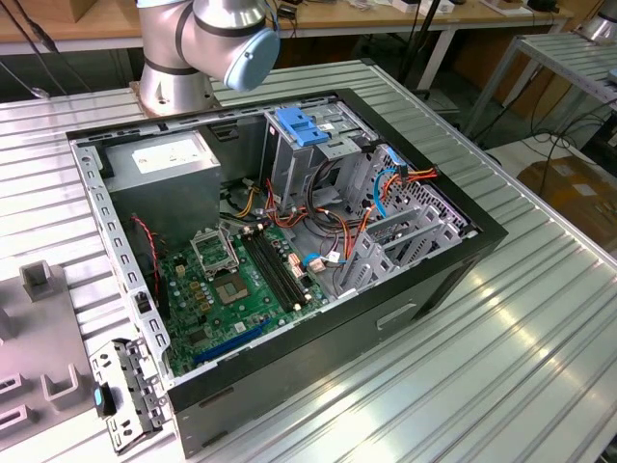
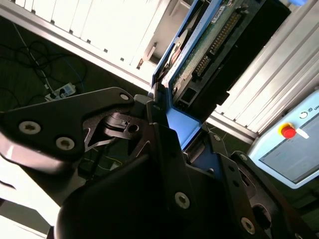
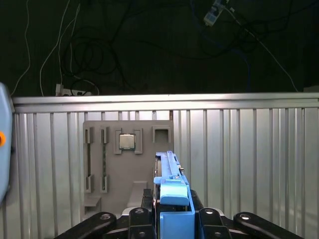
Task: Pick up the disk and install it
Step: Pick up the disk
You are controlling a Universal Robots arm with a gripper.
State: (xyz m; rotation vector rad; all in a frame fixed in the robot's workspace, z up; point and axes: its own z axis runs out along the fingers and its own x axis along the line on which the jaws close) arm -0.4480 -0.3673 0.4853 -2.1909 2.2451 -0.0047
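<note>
Robot pincer (image 3: 172, 216) pinching the disk (image 3: 168, 167) by the blue carrier rail at its near end, black fingers (image 2: 162, 142) pressed against the rail from both sides. In the first wrist view the disk is edge-on, a thin blue-framed slab reaching straight out ahead of the pincer tips. In the second wrist view the pincer (image 2: 182, 130) grips the same blue rail, and the disk (image 2: 209, 45) stretches away from the tips with its green circuit-board face and a row of connector pins showing. Beyond the pincer, past the held disk, lies a ribbed metal table (image 3: 249, 164) with a grey fixture plate (image 3: 112, 172) on it; a square processor chip (image 3: 127, 142) sits in a recess of that plate. Off to one side of the pincer is a light-coloured control pendant (image 2: 289, 154) with a red button. The exterior view has the arm (image 1: 207, 39) mounted on the table near an open computer case (image 1: 289, 371), a blue bracket (image 1: 304, 127) resting on its drive cage
</note>
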